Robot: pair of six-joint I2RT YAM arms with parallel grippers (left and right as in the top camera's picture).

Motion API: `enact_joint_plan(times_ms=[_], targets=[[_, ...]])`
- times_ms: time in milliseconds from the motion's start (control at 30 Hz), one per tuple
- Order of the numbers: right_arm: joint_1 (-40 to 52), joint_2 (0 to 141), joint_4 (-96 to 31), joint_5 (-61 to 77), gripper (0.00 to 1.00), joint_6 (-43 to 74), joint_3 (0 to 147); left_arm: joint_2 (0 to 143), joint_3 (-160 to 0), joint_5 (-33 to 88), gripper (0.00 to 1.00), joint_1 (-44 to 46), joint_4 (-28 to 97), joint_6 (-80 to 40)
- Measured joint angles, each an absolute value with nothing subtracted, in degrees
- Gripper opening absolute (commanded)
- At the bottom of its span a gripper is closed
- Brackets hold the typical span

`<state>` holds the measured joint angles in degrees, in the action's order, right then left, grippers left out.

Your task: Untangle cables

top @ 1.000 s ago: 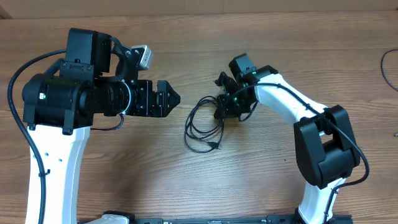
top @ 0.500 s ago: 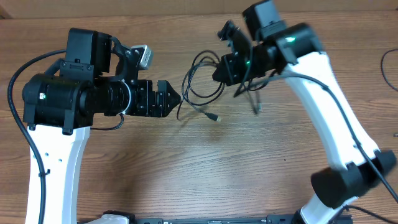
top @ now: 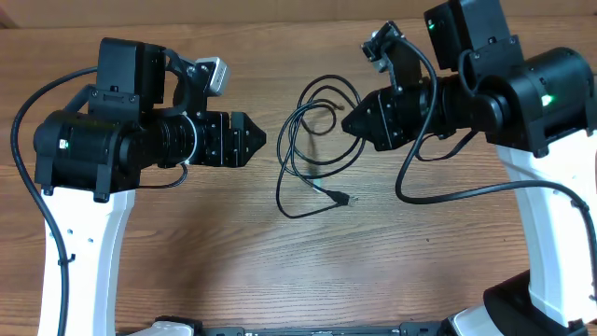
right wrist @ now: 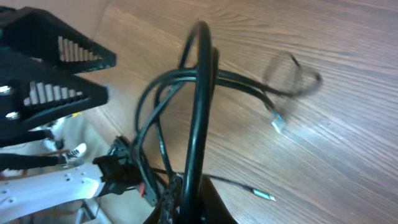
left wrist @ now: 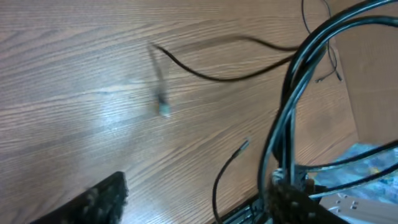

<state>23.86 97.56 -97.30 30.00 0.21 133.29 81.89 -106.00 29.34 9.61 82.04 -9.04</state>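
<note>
1. Overhead:
   - The left gripper (top: 256,138) points right across the table (top: 187,252). From this view I cannot tell how far apart its jaws are.
   - The right gripper (top: 347,121) faces it from the other side, with its tips pinched on the cables (top: 283,149).
   - The cables sit between the two grippers. Thin black loops spread left from the right gripper's tips.
   - One strand runs down to a plug (top: 342,198) below the gap. I cannot tell whether the plug touches the wood.

2. Left wrist:
   - The left gripper (left wrist: 199,202) has its jaws wide apart with nothing between them. One finger (left wrist: 106,199) is at the lower left and the other at the lower right.
   - The cables (left wrist: 292,81) rise as a tight bundle just beside the right-hand finger. I cannot tell whether they touch it.
   - A blurred plug (left wrist: 163,109) shows further off over the wood.

3. Right wrist:
   - The right gripper (right wrist: 183,202) is clamped on the cables (right wrist: 199,93), which rise from its tips and fan into loops.
   - A blurred plug (right wrist: 277,121) hangs to the right.
   - The left gripper (right wrist: 111,76) is at the upper left, its ribbed jaws spread in a V and holding nothing.
</note>
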Motion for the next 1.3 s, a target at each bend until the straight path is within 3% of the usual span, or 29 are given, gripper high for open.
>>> enact_joint_plan(times_ms=[233,267,367,700,767,800,1100,1300], targets=[[25.1,97.6,-96.9,31.6,0.04,0.2,133.3,81.9,-106.0,29.6,0.70,9.6,82.1,-9.0],[25.1,97.6,-96.7,31.7,0.04,0.3,133.3,81.9,-106.0,30.0,0.69,9.6,82.1,-9.0],[25.1,97.6,-95.0,32.7,0.04,1.2,133.3,81.9,-106.0,31.0,0.48,9.6,82.0,-9.3],[26.1,97.6,-89.6,37.9,0.04,3.0,133.3,81.9,-106.0,31.9,0.46,11.7,80.8,-9.0],[26.7,97.6,-89.6,38.5,0.04,3.4,133.3,81.9,-106.0,32.0,0.26,11.7,80.3,-8.9],[26.8,97.6,-89.6,38.5,0.04,3.5,133.3,81.9,-106.0,32.0,0.22,11.7,80.1,-9.2],[30.8,97.6,-87.7,38.8,0.04,5.4,133.3,81.9,-106.0,32.2,0.18,11.7,79.4,-9.0],[32.3,97.6,-84.8,40.5,0.04,6.9,133.3,81.9,-106.0,32.1,0.22,11.7,79.4,-9.0]])
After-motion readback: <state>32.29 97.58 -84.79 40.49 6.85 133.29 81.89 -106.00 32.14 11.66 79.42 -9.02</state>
